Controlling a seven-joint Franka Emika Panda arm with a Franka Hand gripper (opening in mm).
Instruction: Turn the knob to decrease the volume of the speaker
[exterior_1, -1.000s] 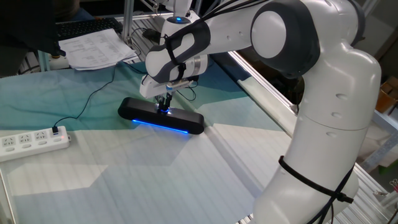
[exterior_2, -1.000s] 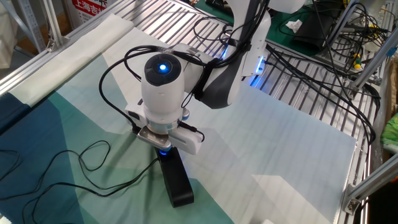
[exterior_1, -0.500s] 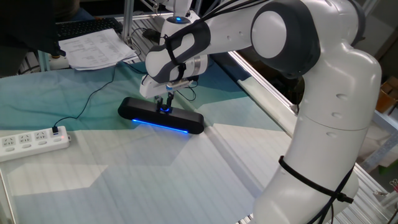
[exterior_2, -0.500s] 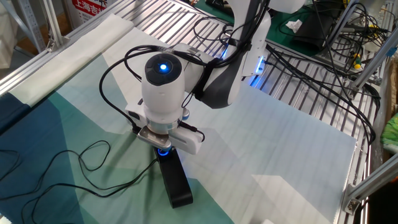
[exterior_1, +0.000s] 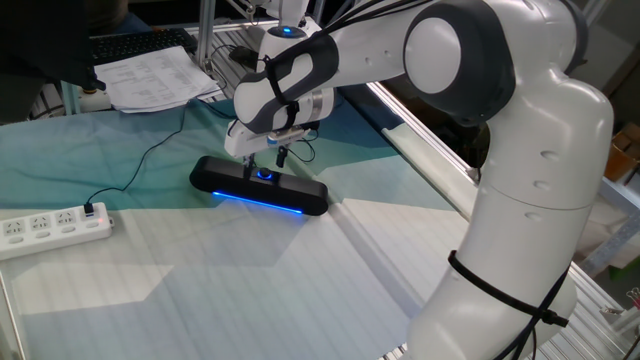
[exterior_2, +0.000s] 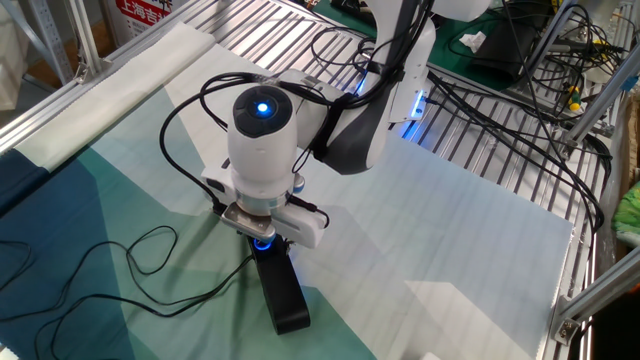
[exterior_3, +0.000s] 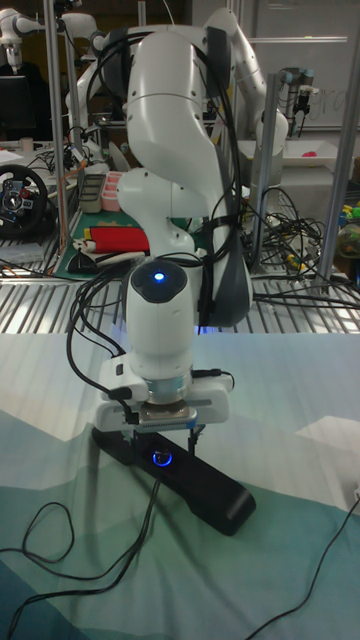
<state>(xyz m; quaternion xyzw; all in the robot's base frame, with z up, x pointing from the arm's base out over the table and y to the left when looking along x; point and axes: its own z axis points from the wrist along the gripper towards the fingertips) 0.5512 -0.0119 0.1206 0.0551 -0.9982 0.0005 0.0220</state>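
Observation:
The speaker (exterior_1: 300, 195) is a long black bar lying on the teal cloth, with a blue strip glowing along its front edge; it also shows as speaker (exterior_2: 285, 300) and speaker (exterior_3: 215, 495). On top near its middle sits the knob (exterior_1: 265, 175), a small black dial with a blue ring, plain in the tall view as knob (exterior_3: 160, 459). My gripper (exterior_1: 267, 160) hangs straight above the knob, open, with a finger on either side and slightly higher than the dial. In the tall view the gripper (exterior_3: 165, 434) holds nothing. From the other fixed view the hand hides only part of the knob.
A white power strip (exterior_1: 55, 227) lies at the left edge, and a thin black cable (exterior_1: 140, 160) runs from it toward the papers. Papers (exterior_1: 150, 78) and a keyboard (exterior_1: 140, 42) sit at the back left. An aluminium rail (exterior_1: 420, 140) borders the right side.
The fingers were closed on the knob; they have since spread apart and let go of it, so the dial now shows between them. The speaker has not moved.

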